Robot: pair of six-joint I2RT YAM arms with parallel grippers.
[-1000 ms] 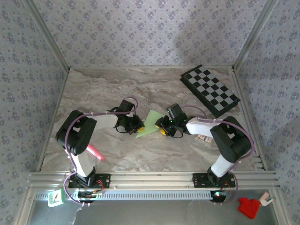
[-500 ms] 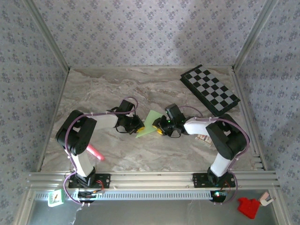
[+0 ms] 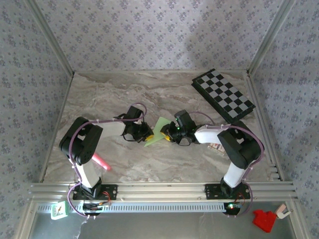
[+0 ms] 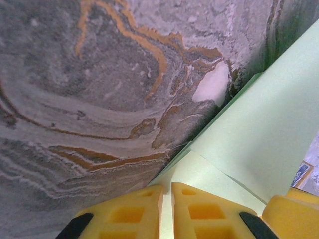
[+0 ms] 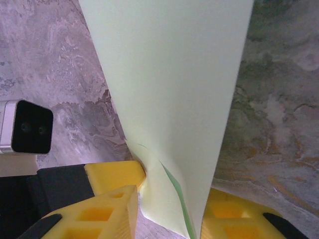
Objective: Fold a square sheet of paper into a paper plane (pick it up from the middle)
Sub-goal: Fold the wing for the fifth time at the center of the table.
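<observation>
Evidently, the left gripper (image 4: 167, 189) was clamped on the partly folded square sheet of paper (image 3: 158, 130) at the middle of the table (image 3: 114, 94), steadying it. The right gripper (image 5: 169, 201) straddled the fold, jaws apart, presumably to crease it.

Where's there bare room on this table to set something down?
Free: far marble left of the chequered board; near strip right of the pink marker. Crowded: centre, left gripper and right gripper at the green paper.

The paper (image 3: 158, 130) between the yellow fingers (image 4: 137, 214) is pale green. The table (image 3: 149, 94) under them is grey with brown swirls. The far board (image 3: 224, 95) has black and grey squares.
</observation>
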